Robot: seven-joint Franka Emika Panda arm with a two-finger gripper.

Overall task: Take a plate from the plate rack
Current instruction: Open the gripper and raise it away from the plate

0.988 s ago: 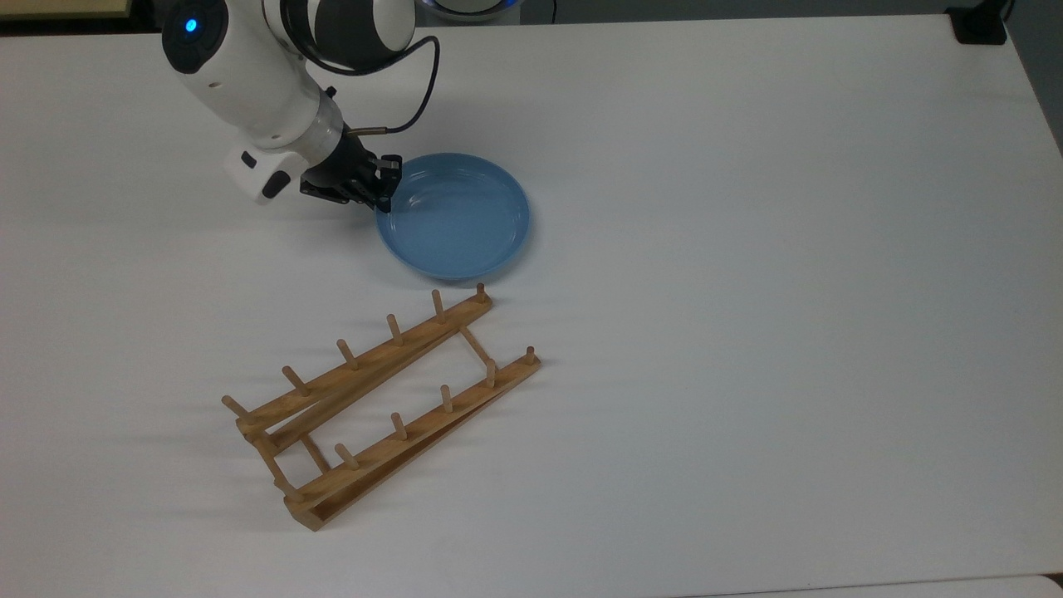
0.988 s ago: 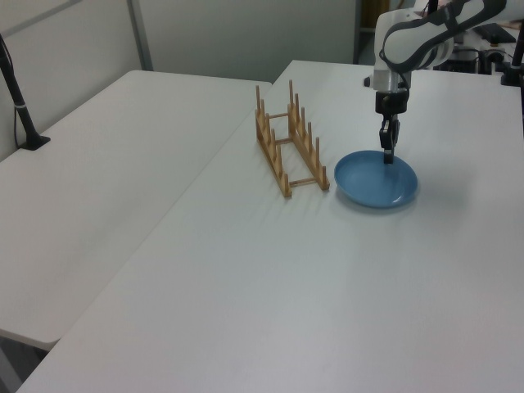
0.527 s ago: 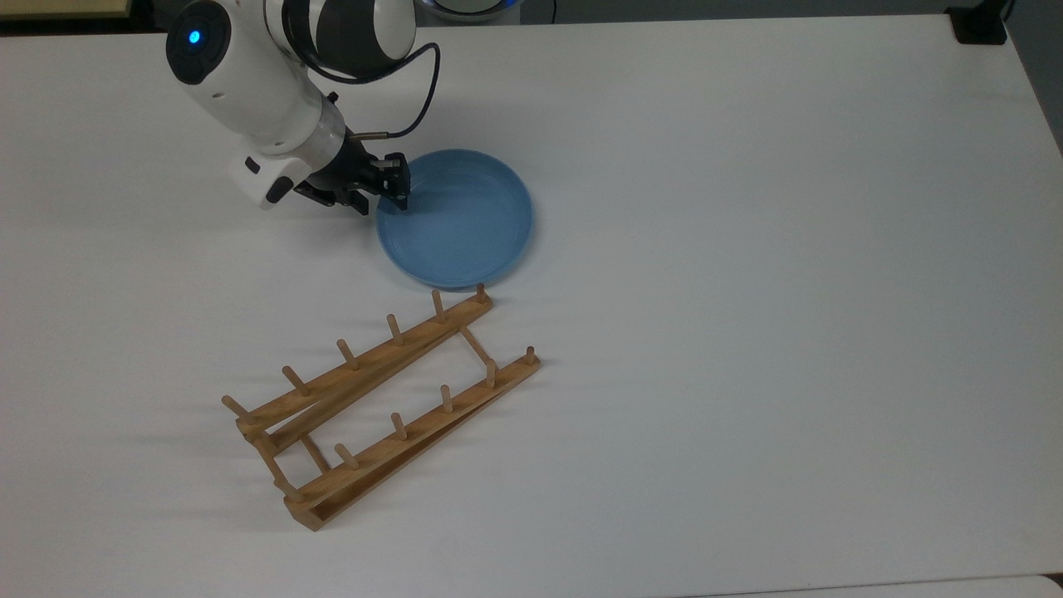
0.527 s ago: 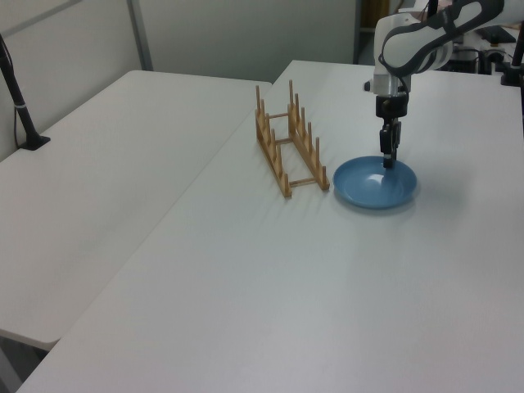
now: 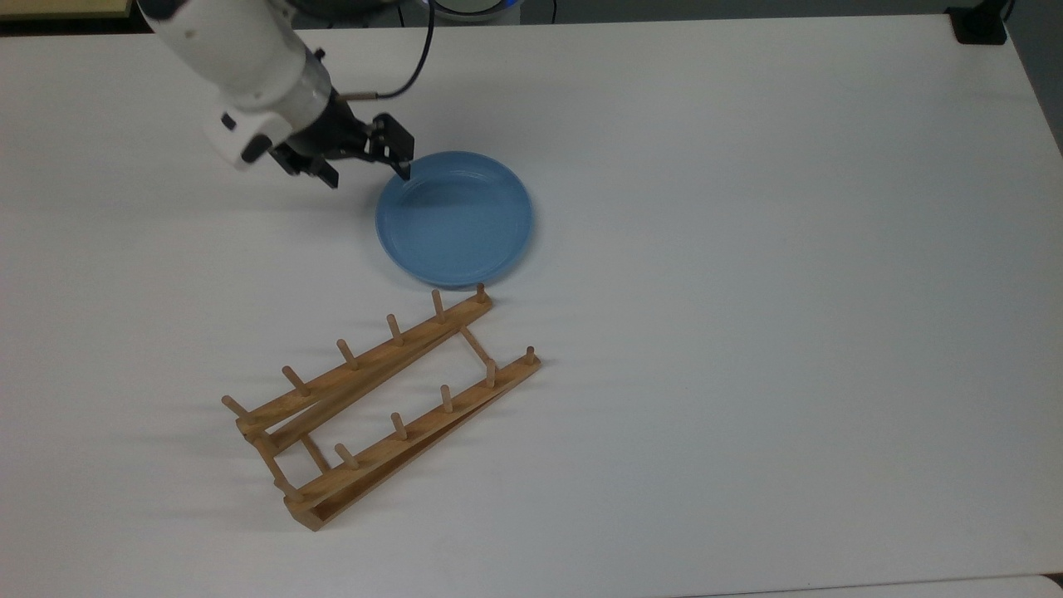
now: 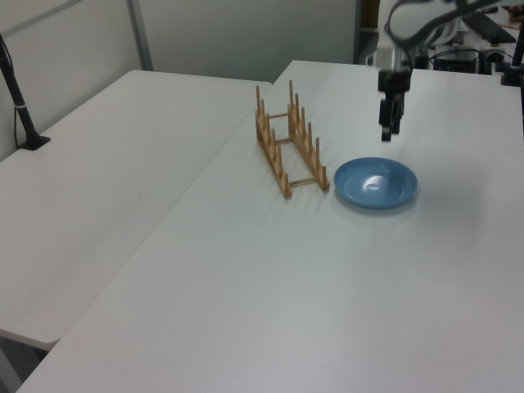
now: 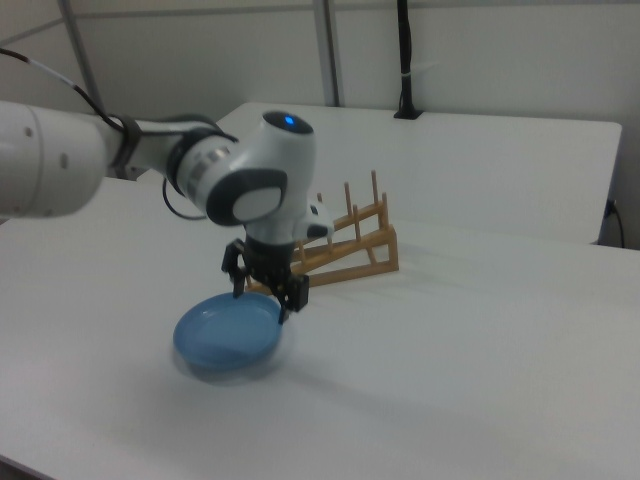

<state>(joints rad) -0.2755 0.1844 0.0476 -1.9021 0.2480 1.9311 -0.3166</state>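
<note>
Lifting clear is the step in hand: the gripper [image 5: 365,166] hangs spread and empty above the light-blue plate [image 5: 453,218], lying flat on the worktop [image 5: 747,249] beside the empty plate rack [image 5: 378,407], so a straight rise avoids nudging its rim.

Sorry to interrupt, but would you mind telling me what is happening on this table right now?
A robot arm is working with a blue plate and a wooden plate rack. The plate lies flat on the white table, just beyond one end of the rack, whose slots hold nothing. The gripper is open and hangs above the plate's edge, holding nothing.
</note>
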